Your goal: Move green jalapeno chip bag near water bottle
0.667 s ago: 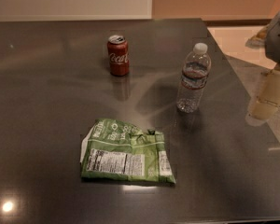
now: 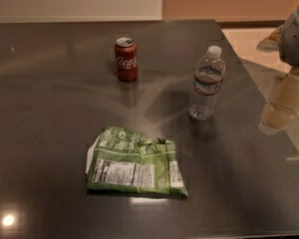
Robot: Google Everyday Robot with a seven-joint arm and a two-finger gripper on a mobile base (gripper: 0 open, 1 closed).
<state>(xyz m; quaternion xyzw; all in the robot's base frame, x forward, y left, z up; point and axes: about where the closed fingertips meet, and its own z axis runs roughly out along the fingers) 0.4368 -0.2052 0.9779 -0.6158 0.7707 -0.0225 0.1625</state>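
Note:
The green jalapeno chip bag [image 2: 136,163] lies flat and crumpled on the dark table [image 2: 50,113], front centre, with its white nutrition label facing up. The water bottle [image 2: 206,83] stands upright to the back right of the bag, clear with a white cap, about a bag's width away. My gripper [image 2: 283,103] shows as a pale cream shape at the right edge of the view, below the grey arm housing [image 2: 296,34]. It is off to the right of the bottle and far from the bag, holding nothing that I can see.
A red Coca-Cola can [image 2: 126,59] stands upright at the back centre, left of the bottle. The table's right edge [image 2: 269,113] runs diagonally close past the bottle, with lighter floor beyond. A pale wall stands behind the table.

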